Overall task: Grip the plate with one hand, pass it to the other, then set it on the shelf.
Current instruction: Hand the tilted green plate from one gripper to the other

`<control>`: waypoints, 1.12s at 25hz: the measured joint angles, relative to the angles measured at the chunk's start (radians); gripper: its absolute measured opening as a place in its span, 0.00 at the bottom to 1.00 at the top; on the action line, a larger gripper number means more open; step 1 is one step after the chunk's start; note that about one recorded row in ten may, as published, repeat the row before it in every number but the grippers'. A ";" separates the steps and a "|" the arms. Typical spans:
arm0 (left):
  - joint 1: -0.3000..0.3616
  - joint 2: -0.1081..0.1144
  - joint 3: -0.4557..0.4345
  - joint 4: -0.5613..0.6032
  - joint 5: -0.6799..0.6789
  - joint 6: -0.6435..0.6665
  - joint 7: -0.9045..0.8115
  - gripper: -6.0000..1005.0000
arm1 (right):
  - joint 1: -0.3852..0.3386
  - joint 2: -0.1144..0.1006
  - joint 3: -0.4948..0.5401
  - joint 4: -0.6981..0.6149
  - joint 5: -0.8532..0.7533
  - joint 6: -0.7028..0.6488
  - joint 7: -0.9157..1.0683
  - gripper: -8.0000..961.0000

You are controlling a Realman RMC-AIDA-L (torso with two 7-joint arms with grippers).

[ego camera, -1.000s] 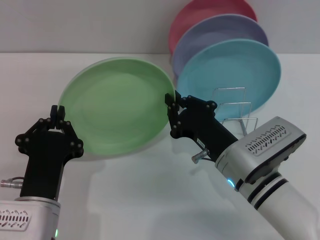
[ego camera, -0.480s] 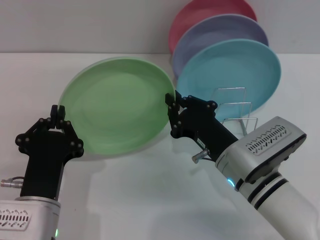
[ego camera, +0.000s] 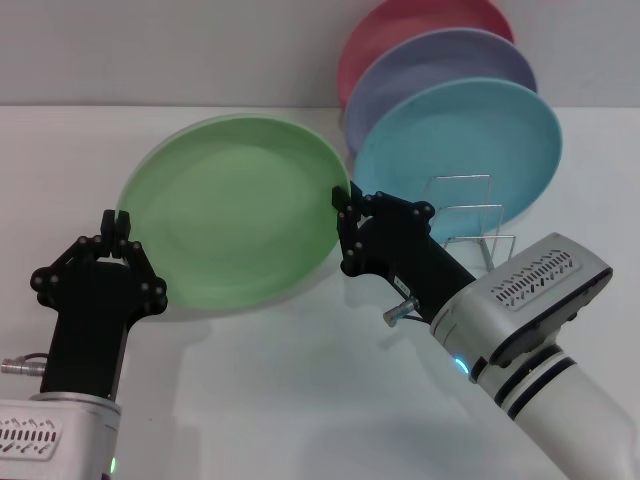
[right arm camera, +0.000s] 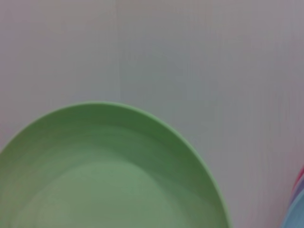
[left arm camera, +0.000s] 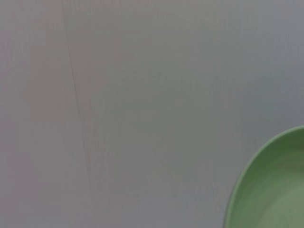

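A: Head view first. Where is the plate [ego camera: 235, 215]?

B: Lifted and tilted over the white desk [ego camera: 300, 400], toward its far left part. The right gripper [ego camera: 344, 214] is clenched on its right rim; the left gripper [ego camera: 117, 225] sits at its lower left rim, fingertips close together on the edge, so it looks to be grasping too.

A: And the shelf [ego camera: 470, 215]?

B: Near the far right edge, just right of the right gripper. A blue plate [ego camera: 470, 140] stands in it, a lavender plate [ego camera: 440, 65] behind that, and a pink plate [ego camera: 385, 40] at the back.

A: Left wrist view?

B: Mostly bare grey surface, with an arc of the plate [left arm camera: 275, 190] in one corner. No fingers show.

A: Right wrist view?

B: The plate [right arm camera: 104, 180] fills the lower part, rim curving across. A sliver of the blue plate [right arm camera: 295, 213] and a pink edge peek in at one corner. No fingers show there either.
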 joint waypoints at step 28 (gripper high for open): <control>0.000 0.000 0.000 -0.001 0.002 -0.001 -0.004 0.03 | -0.003 0.001 0.000 0.001 0.000 0.000 0.000 0.07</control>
